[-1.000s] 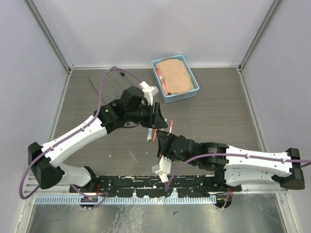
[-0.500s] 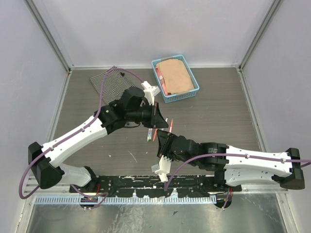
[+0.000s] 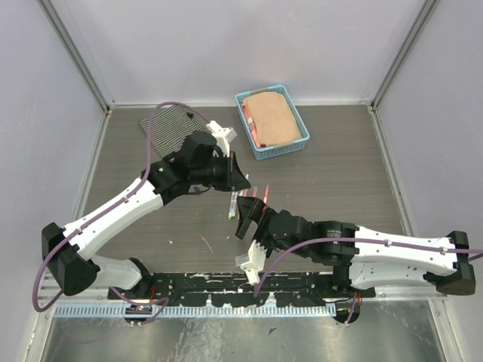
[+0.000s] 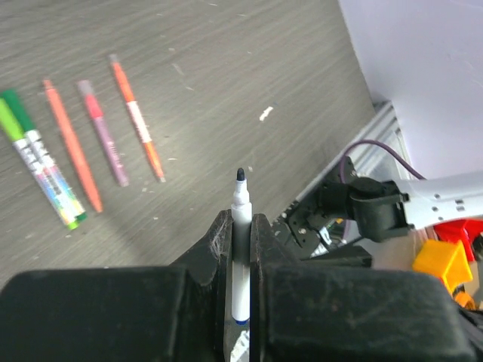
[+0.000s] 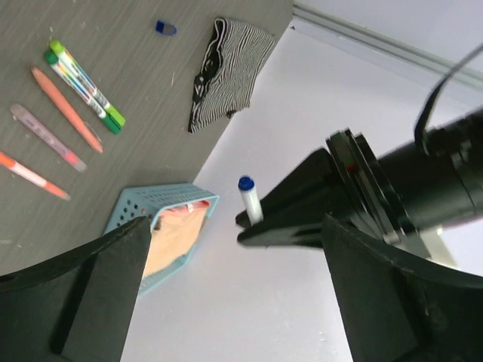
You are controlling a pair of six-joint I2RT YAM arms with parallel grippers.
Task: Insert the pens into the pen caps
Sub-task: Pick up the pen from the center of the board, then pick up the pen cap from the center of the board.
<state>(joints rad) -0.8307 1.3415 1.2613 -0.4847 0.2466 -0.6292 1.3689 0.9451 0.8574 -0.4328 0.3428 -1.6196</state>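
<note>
Pen (image 4: 241,200) sits clamped in left gripper (image 4: 240,226); right gripper (image 5: 235,222) gapes, its camera, unlike left's, showing blue cap (image 5: 165,28).

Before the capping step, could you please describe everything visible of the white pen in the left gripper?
The white pen is a slim, smooth, plastic-looking marker with a small dark blue nib, uncapped, and a blue band near its rear end. The left gripper clamps its barrel between two black fingers, with the nib end sticking out past them, held in the air. Nothing else touches it.

Right jaws now wide, off pen (image 4: 240,226)
</note>
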